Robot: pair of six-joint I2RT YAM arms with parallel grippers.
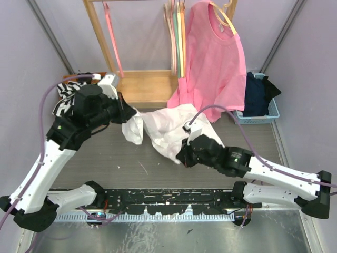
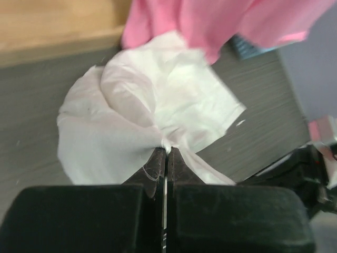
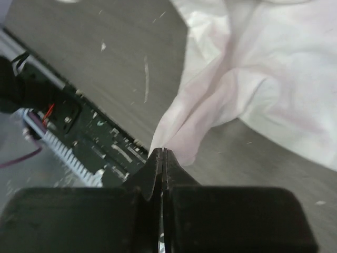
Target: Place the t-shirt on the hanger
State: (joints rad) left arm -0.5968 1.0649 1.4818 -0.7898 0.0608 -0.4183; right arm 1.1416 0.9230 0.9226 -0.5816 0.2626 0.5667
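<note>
Overhead view, left to right: one black-and-white striped cloth [image 1: 65, 94] bunched at the upper left, partly hidden by the left arm; one left gripper [image 1: 132, 116], clenched on a fold of the white t-shirt [image 1: 168, 129]; one lone pink hanger [image 1: 113, 42] on the wooden rack [image 1: 145, 87]; a bunch of three hangers at upper centre, pink, green and the orange hanger [image 1: 182, 37], hooks cut off by the top edge, overlapping and hard to separate; one right gripper [image 1: 183, 154], pinched on the t-shirt's near edge; one pink t-shirt [image 1: 213, 58] hung on a cream hanger [image 1: 225, 17]; one blue basket [image 1: 274, 112] of dark clothing at the right. The white t-shirt is held up crumpled over the centre of the grey table [image 1: 105, 163], between the two grippers, its far edge under the pink hem; neck and sleeves cannot be made out. Left wrist view alone shows the left gripper [image 2: 166, 153] with jaws pressed together on gathered cloth, the t-shirt [image 2: 158, 95] fanning out beyond, blurred. Right wrist view alone shows the right gripper [image 3: 162, 154] closed on a thin tip of the t-shirt [image 3: 274, 79], lifted off the table. Neither wrist view shows any hanger.
</note>
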